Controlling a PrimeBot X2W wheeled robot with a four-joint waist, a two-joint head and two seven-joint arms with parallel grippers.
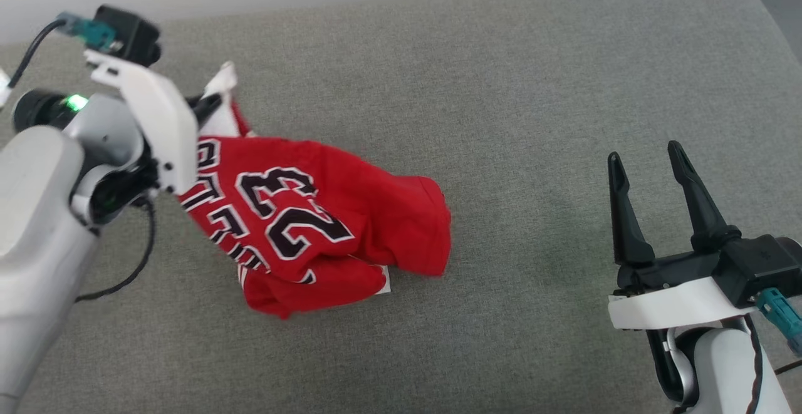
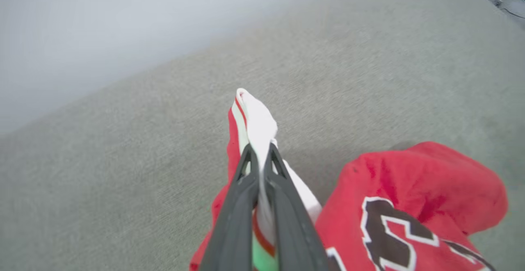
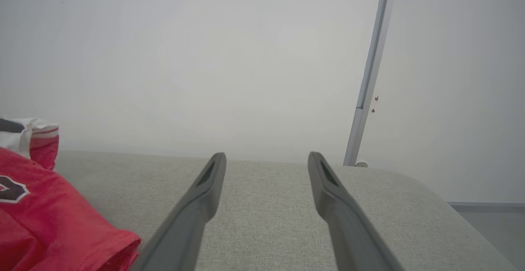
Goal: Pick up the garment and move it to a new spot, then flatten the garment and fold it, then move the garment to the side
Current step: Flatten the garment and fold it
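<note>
Pinching the white cuff (image 2: 256,119) of the red jersey (image 1: 326,213), the left gripper (image 2: 259,150) presses its fingers (image 2: 236,205) together. The right gripper (image 1: 645,151) — well apart — spreads its fingers wide.

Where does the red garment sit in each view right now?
Head view: garment left of centre, bunched, held at its upper end by the left gripper.
Left wrist view: garment lower right, its white cuff pinched between the shut fingers at centre.
Right wrist view: garment in the lower-left corner.
Shared landmark: the white cuff, topmost on the garment in all three.
</note>
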